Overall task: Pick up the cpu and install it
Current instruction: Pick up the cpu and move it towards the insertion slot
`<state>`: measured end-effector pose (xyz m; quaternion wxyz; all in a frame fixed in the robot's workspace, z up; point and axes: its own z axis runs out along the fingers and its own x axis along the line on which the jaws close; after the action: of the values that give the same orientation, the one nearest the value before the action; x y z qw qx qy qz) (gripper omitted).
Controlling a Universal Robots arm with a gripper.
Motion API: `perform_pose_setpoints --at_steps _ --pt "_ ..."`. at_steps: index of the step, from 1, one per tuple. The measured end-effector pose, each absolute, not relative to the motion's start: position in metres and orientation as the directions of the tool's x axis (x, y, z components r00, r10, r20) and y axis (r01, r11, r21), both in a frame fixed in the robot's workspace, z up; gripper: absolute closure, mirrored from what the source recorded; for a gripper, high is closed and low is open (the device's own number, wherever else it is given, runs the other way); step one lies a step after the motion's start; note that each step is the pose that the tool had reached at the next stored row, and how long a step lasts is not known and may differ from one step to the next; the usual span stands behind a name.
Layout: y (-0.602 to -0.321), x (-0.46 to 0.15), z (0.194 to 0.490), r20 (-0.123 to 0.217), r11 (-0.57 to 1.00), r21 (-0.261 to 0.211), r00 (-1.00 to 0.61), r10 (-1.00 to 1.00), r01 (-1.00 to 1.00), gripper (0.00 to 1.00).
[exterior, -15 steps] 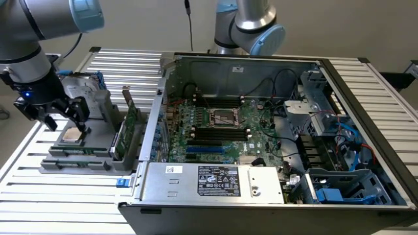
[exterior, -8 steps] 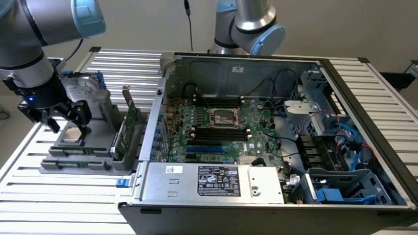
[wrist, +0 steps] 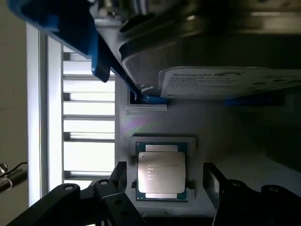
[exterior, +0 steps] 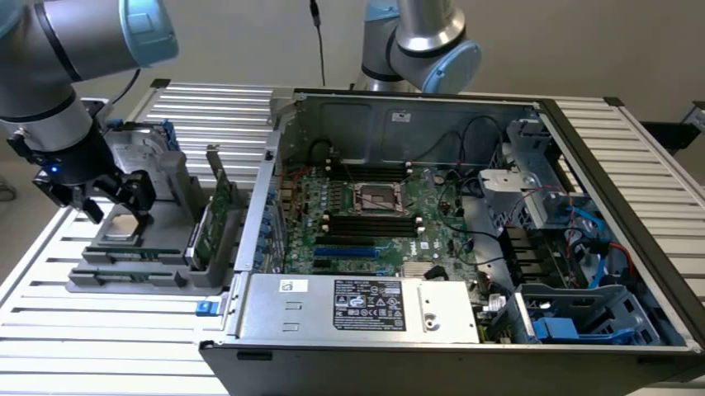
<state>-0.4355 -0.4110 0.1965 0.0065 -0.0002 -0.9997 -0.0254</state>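
- At the near edge of the exterior view, the slatted table (exterior: 99, 346) carries an open computer case (exterior: 463, 363) toward the exterior view's right. Its power supply (exterior: 369, 305) lies along the case's near wall.
- Just beyond, on the exterior view's left, a grey holder tray (exterior: 144, 268) sits on the table beside the case. The cpu (exterior: 124, 224) lies flat in a square pocket of this tray, pale metal top upward.
- The gripper (exterior: 111, 198) hangs directly over that pocket with its fingers spread wide, grasping nothing.
- In the wrist view the cpu (wrist: 161, 172) sits centred under the gripper (wrist: 164, 168). One of the fingers (wrist: 117, 176) stands off each of two opposite edges, with a clear gap on both sides and no contact.
- The chip is nearly square. Its slightly longer edges appear to face the finger pads, so the closing line would run across its shorter width. I judge that the chip lies straight below the fingers, not off to either side.
- Just behind the pocket, farther from the viewer, the hard drive (exterior: 138, 153) stands in the same tray; the wrist view shows its white label and blue rail (wrist: 211, 56).
- A green card (exterior: 220, 206) stands upright in the tray's right part, between the cpu and the case.
- Farther right, inside the case, the motherboard (exterior: 441, 235) holds its metal-framed socket (exterior: 378, 198), well apart from the cpu.
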Motion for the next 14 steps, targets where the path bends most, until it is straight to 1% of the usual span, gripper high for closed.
perform_pose_setpoints --at_steps 14 --pt "-0.4149 -0.4355 0.1896 0.013 0.999 0.051 -1.0 0.002 0.003 0.25"
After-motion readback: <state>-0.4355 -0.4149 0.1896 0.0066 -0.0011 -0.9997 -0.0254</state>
